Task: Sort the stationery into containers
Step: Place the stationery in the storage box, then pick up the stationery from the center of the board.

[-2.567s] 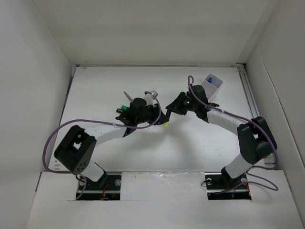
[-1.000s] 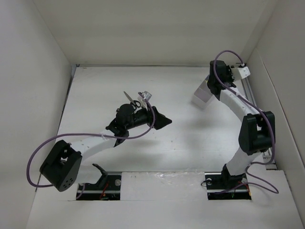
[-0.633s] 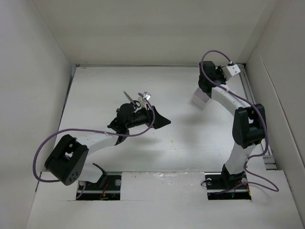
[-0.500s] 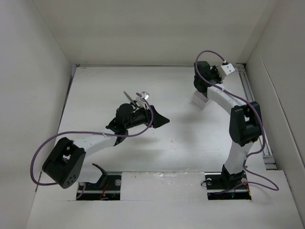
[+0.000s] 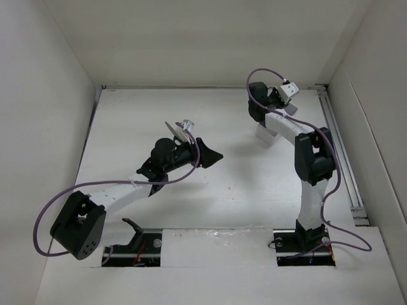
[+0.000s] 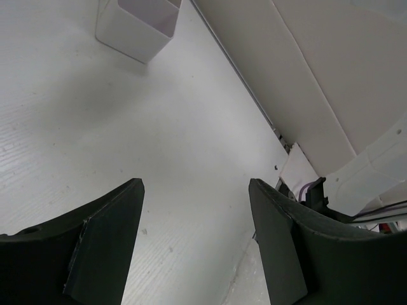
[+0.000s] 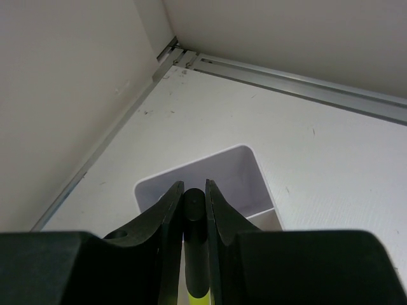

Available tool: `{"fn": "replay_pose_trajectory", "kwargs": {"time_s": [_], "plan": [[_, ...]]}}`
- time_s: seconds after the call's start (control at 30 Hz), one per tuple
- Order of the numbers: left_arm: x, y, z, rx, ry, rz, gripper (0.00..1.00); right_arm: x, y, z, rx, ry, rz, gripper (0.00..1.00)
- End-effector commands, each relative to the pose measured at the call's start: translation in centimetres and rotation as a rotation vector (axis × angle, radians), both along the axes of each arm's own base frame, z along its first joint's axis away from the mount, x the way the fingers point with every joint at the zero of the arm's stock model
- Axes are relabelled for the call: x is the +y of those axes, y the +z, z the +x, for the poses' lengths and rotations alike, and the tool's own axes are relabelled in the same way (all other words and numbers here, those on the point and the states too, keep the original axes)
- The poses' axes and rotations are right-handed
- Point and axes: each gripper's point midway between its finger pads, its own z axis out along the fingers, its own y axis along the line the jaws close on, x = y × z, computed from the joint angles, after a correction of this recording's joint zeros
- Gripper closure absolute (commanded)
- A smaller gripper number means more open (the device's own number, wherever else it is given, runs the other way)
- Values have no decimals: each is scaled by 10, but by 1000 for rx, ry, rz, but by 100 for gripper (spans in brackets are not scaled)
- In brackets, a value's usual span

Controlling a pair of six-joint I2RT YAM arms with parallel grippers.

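Still got a yellow-green pen [image 7: 195,254] pinched in the right gripper [image 7: 191,187], hovering right over the white bin [image 7: 235,178].

Compared with a second ago: swung that arm left out of the far right corner, now looking straight down into the bin's open mouth at the back of the worktop [image 5: 146,108]. Can't tell if the dark tip is past the rim. Kept the left gripper [image 6: 194,184] spread wide with nothing in it, low over mid-worktop, barely budged. Can just spot the scissors [image 5: 169,127], one blade poking out beside the left wrist.
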Motion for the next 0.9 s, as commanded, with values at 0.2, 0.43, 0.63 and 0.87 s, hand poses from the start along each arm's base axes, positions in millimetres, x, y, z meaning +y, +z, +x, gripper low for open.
{"fn": "replay_pose_trajectory", "kwargs": {"time_s": [0.2,0.43,0.63,0.87], "plan": [[7,-9,13,0,76,43,37,27,28,0,-48,25,-11,50],[22,-18,32,12,209,110,41,59,90,-20,-173,194,120,37],[60,-20,64,24,480,212,50,97,86,-63,-195,414,381,85],[113,-37,93,122,811,383,68,162,25,-118,-56,788,604,100]]}}
